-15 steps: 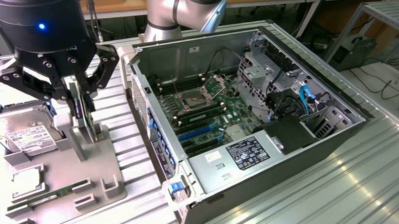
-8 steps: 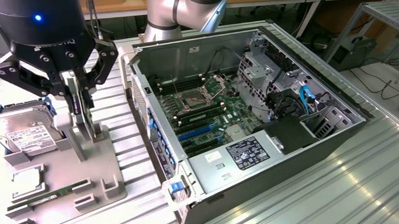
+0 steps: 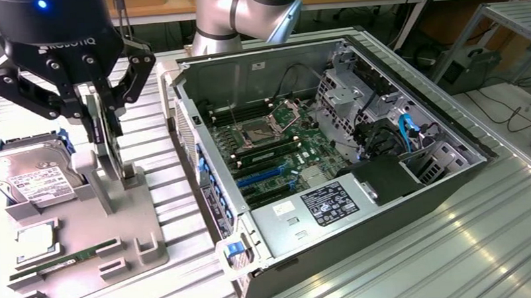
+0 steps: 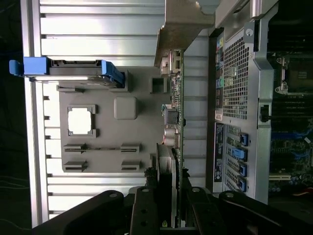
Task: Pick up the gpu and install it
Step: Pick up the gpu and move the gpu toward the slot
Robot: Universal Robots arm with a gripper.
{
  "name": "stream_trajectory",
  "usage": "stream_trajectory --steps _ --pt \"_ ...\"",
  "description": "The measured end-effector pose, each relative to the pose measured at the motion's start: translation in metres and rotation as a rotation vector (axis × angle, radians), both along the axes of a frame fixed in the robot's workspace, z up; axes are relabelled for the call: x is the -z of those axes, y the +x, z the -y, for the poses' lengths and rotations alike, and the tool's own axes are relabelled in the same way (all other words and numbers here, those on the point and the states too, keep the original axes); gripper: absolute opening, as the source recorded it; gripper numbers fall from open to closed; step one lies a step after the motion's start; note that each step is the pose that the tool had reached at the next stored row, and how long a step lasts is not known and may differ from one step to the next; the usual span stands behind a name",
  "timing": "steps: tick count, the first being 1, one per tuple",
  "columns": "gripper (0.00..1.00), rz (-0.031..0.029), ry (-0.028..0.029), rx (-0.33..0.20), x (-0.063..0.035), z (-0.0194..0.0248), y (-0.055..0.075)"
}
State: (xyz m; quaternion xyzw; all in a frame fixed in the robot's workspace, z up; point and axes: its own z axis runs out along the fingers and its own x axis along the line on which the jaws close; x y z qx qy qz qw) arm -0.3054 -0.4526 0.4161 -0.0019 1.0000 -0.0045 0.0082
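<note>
Black gpu (image 3: 112, 161) is held on edge above the grey holder (image 3: 118, 233) on the worktop (image 3: 446, 249), just off the open case (image 3: 272, 69) on the exterior view's left. Fingers (image 3: 95, 125) straddle its top edge, nearly closed, pinching the card.

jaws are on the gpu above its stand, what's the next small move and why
Probably lift straight up: the black gripper, jaws closed on the thin black gpu card, holds it upright with its lower edge clear above the grey slotted holder.
</note>
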Motion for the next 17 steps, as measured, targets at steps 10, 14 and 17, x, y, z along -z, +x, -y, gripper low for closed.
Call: stream_trajectory --steps 10,14,17 --pt "0.27 0.0001 0.0001 0.0 -0.0234 0.0 0.0" --pt "0.27 0.0001 0.0001 0.0 -0.0311 0.0 0.0" --pt "0.27 0.0001 0.0001 0.0 -0.0311 0.0 0.0"
